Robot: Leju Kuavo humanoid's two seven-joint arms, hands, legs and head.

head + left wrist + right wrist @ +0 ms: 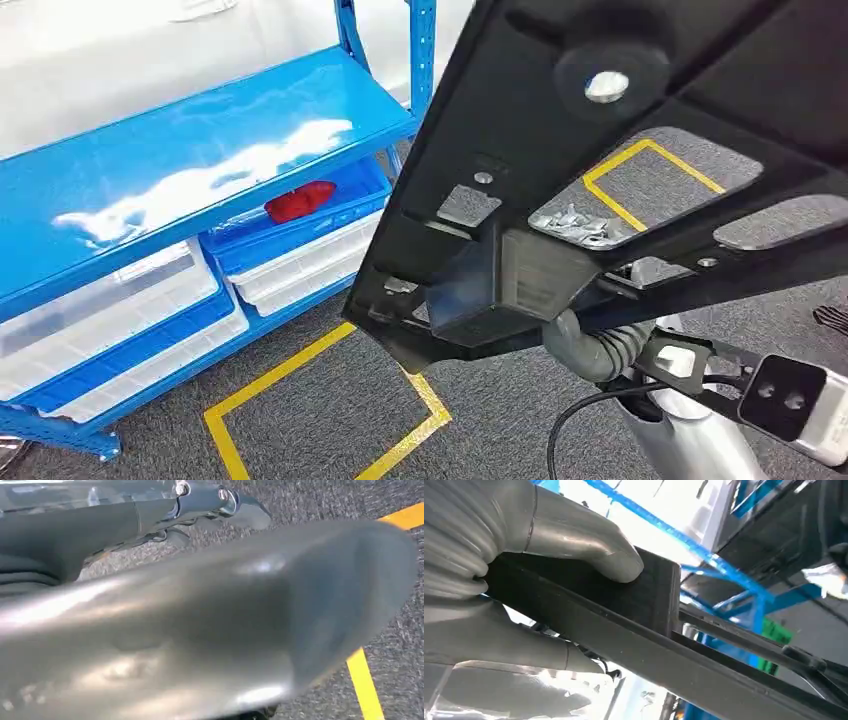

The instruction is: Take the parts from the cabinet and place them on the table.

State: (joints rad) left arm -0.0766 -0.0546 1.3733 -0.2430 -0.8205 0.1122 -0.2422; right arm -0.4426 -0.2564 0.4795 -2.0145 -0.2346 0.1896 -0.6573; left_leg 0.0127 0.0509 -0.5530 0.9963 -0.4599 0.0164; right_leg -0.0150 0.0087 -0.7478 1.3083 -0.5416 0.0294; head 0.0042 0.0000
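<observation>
Grey carpet marked with yellow tape squares ran under the blue shelving rack at the frame's left. Nearest, the right hand clamped thumb and fingers on the large black plastic part, which filled the upper right; the left hand's state I could not tell. Held at one edge, the wide panel could likely twist loose or clip the rack's upright behind it.

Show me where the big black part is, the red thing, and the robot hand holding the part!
Big black part (560,120): head view, on its flat underside.
Red thing (300,201): head view, its middle, inside the blue bin.
Right hand (574,532): right wrist view, on the thumb pressing the part.
</observation>
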